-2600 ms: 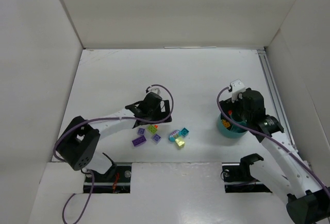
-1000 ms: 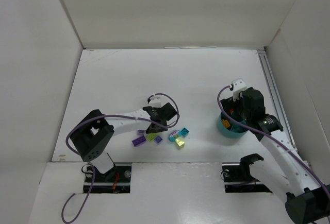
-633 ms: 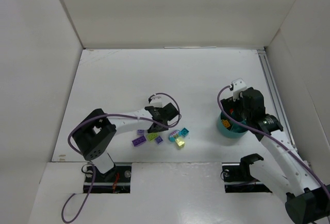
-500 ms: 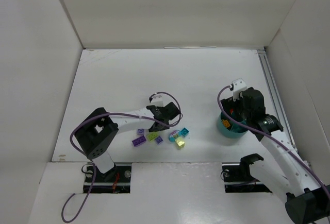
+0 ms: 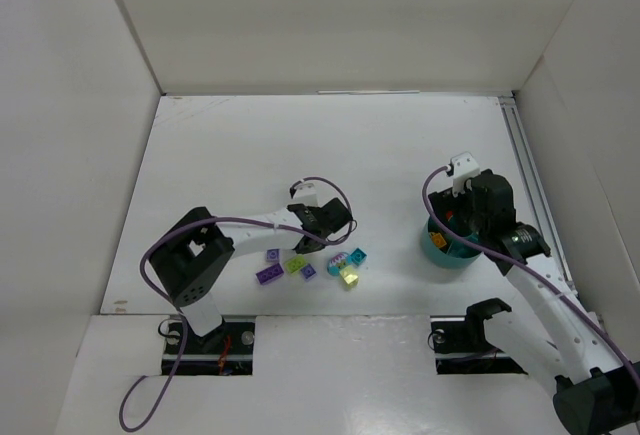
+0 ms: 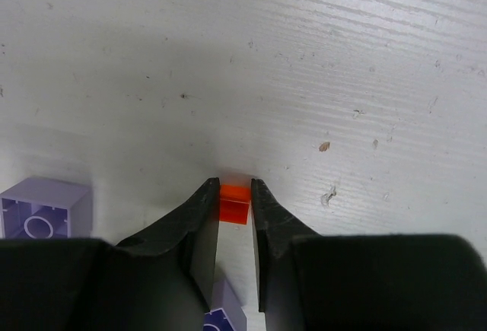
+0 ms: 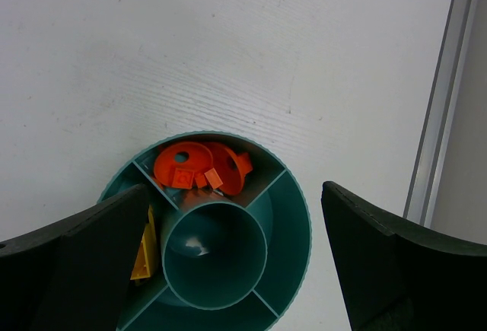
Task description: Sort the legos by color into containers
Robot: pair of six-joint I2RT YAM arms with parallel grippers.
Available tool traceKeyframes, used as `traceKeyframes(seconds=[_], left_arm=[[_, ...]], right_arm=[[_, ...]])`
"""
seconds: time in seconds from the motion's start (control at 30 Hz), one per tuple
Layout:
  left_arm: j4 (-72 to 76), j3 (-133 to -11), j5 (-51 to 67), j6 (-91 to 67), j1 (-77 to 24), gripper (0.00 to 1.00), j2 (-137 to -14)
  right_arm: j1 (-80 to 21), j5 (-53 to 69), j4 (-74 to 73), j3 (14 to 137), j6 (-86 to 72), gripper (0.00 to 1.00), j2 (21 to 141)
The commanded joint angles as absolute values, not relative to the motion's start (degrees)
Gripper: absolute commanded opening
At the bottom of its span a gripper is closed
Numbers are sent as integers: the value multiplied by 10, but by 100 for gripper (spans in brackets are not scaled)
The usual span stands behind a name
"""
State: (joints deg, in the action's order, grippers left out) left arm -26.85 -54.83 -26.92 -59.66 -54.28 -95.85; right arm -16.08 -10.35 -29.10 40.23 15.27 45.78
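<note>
**Left grip on 1 orange brick**

I see my left gripper [image 6: 234, 188] pinching 1 tiny orange brick [image 6: 234, 205] right between its 2 fingertips, low over the table [image 6: 342, 57]. My right gripper [image 7: 234, 194] hangs spread wide above the teal bowl [image 7: 295, 221], whose far wedge holds orange pieces [image 7: 199, 165].

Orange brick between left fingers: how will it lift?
The orange brick looks like hard plastic, probably rigid. Tiny, so likely very light. Held at the very tips of the left fingers, so it might pivot or slip.

The top camera looked down over the whole table [image 5: 300, 135]; both wrist cameras faced downward, close (the right shared the bowl [image 7: 288, 221] with it).
</note>
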Motion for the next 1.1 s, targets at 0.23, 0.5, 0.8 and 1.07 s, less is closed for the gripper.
traceKeyframes(seconds=[0.23,0.5,0.8,1.07], left_arm=[[-308,-533,-259,-595,-542,2,-944],[-287,-574,-279,-547,-542,0,-899],[-144,-682,-284,-398,-542,0,-882],[56,-774,-50,-175,-548,1,-960]], right_arm=[[-156,-111,-264,400,155,100,450],[-156,-133,-264,400,143,100,418],[-151,-299,-318,437,74,100,338],[-151,-384,-365,455,22,100,253]])
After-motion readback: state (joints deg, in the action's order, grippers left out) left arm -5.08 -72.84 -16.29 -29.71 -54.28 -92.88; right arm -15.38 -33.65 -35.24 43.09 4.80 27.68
